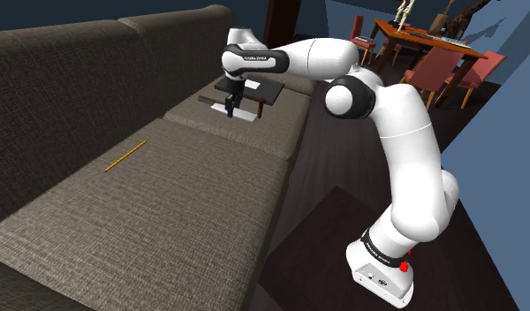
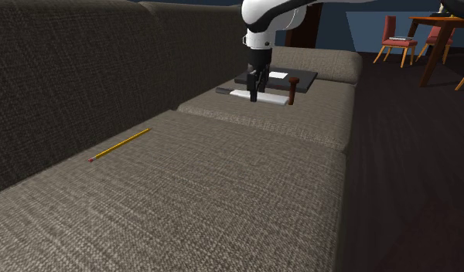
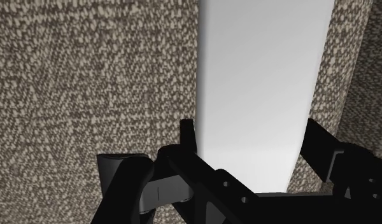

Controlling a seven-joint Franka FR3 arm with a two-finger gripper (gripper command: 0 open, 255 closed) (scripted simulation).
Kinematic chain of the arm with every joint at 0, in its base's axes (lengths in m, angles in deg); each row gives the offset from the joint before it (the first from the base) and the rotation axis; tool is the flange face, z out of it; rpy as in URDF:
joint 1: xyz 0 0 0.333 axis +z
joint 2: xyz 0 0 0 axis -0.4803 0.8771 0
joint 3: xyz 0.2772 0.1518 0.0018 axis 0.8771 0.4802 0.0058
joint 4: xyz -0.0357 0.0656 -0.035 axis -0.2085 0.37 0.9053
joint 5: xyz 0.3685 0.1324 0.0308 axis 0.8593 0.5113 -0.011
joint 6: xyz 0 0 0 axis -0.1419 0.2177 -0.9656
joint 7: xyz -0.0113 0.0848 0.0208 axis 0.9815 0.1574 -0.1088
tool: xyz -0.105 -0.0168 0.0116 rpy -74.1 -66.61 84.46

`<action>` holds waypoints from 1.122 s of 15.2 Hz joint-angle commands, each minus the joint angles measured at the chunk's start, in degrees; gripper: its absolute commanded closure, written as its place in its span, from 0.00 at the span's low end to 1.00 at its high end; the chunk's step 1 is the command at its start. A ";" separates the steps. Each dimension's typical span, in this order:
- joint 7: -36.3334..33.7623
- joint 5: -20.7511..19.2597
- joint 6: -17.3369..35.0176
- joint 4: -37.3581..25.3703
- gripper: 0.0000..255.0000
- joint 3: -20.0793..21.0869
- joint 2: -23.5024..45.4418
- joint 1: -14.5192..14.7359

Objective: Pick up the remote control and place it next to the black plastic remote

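Far seat cushion (image 2: 300, 124) of the sofa; flat on it, just before a dark slab (image 2: 304, 77), the pale grey remote control (image 2: 273, 97), clasped across its width by the gripper (image 3: 250, 127), not yet lifted. Grasp step, seemingly. Next: lift straight up, then carry beside the black remote.

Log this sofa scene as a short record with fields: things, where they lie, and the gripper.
surface: grey-brown sofa
gripper: down at the white remote, far cushion
black remote: by the white remote's end
pencil: nearer cushion, close to the backrest
black slab: behind the remotes
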 commanded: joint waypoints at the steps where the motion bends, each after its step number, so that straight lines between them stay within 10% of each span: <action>1: -0.03 -0.03 1.15 0.64 1.00 -0.02 0.45 0.00; 10: -0.05 -0.04 2.02 1.25 1.00 -0.03 0.70 -0.01; 11: -0.05 -0.04 2.02 1.25 0.00 -0.03 0.71 -0.01; 17: -0.02 -0.01 0.39 0.05 0.00 -0.01 0.28 0.02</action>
